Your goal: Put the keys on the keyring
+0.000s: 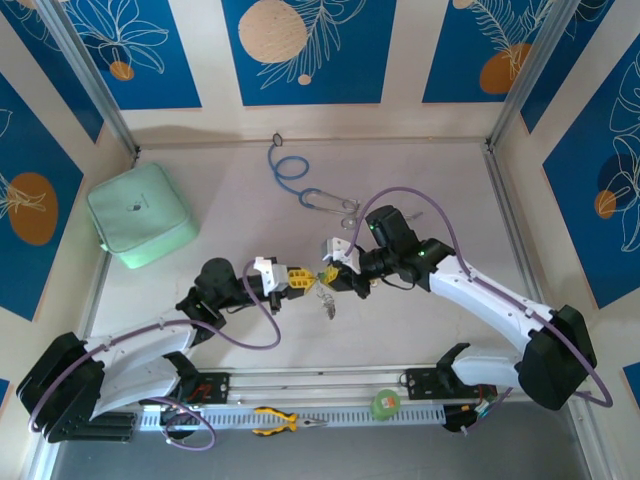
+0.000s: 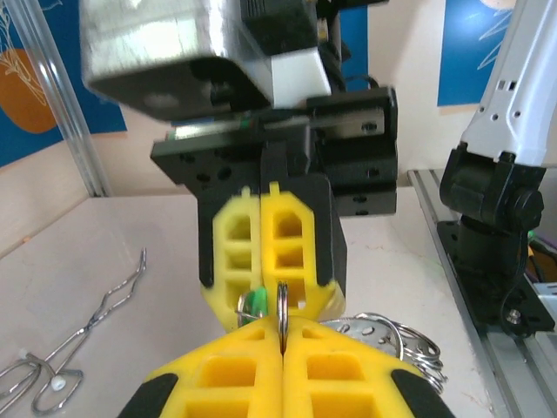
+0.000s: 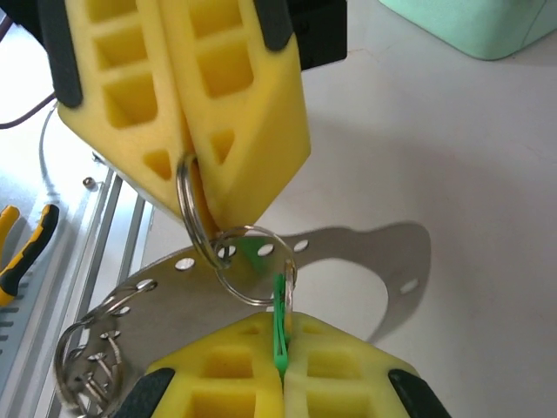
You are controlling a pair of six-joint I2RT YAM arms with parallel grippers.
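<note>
Clamped split ring (image 3: 183,205) of keyring (image 3: 348,252) in left pincer (image 2: 283,335), mid-frame above desk (image 1: 430,180). Pinched green key (image 3: 280,318) in right pincer (image 3: 280,341). Judged threading in hand; next called for easing key along ring's coil.

green key (image 3: 279,305) mostly hidden inside the right gripper (image 3: 282,348), keyring (image 3: 348,261) partly behind it

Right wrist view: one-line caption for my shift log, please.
Right gripper shut on the green key, left gripper shut on a split ring, the silvery keyring behind them.
</note>
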